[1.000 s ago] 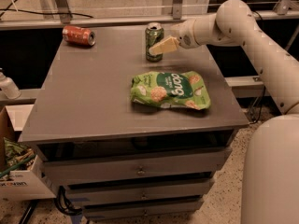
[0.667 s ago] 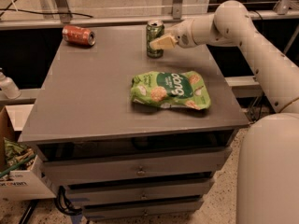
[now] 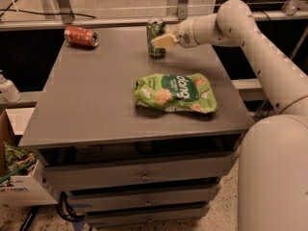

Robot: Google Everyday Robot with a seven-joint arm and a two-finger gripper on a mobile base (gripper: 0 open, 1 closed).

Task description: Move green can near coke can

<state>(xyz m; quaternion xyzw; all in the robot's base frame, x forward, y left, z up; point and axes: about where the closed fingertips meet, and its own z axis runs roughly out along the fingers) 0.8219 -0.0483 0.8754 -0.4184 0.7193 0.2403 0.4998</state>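
Note:
The green can (image 3: 155, 32) stands upright at the back of the grey table (image 3: 86, 105), right of centre. My gripper (image 3: 160, 41) reaches in from the right and is shut on the can's lower half; one pale finger (image 3: 163, 42) shows across the can's front. The coke can (image 3: 81, 36) lies on its side at the table's back left corner, well to the left of the green can.
A flat green snack bag (image 3: 174, 93) lies in the middle right of the table, in front of the green can. My arm (image 3: 226, 23) spans the table's back right. A metal rail (image 3: 120, 20) runs behind the table. A cardboard box (image 3: 14, 186) sits on the floor at left.
The gripper and the green can have shifted together slightly to the left and toward the back of the table. The coke can and snack bag have not moved.

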